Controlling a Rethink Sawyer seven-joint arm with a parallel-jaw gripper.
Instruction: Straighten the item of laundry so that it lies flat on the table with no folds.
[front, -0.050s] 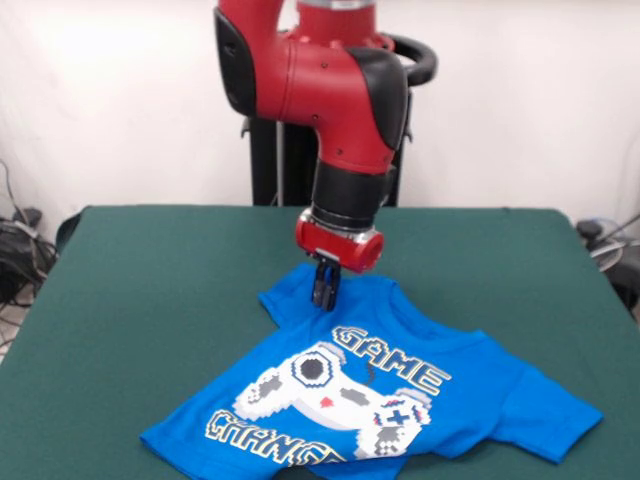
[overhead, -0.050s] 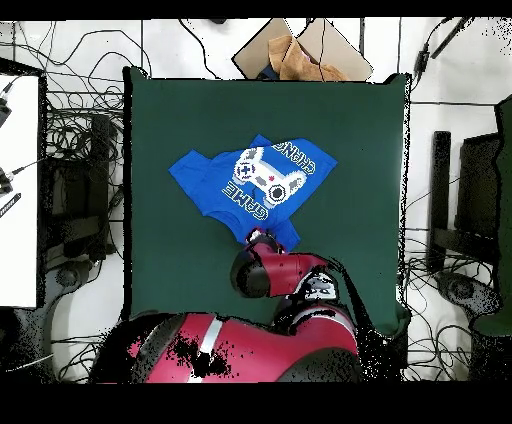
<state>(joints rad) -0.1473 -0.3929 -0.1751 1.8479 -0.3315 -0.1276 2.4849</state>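
The item of laundry (front, -0.050s: 400, 400), a bright blue T-shirt with a white game-controller print, lies print-up on the green table (front, -0.050s: 150, 280), near its front edge, with wrinkles and one side bunched. My gripper (front, -0.050s: 325, 293) points straight down at the shirt's far edge, and its dark fingers are closed together on a pinch of the blue fabric there. In the overhead view the shirt (overhead, -0.050s: 255, 180) spreads across the middle of the table (overhead, -0.050s: 350, 130), and the red wrist covers the gripper at the shirt's lower corner.
A brown cardboard box (overhead, -0.050s: 300, 50) sits beyond the table's top edge in the overhead view. Cables (overhead, -0.050s: 70, 130) lie on the floor around the table. A white surface (overhead, -0.050s: 18, 190) stands at the left.
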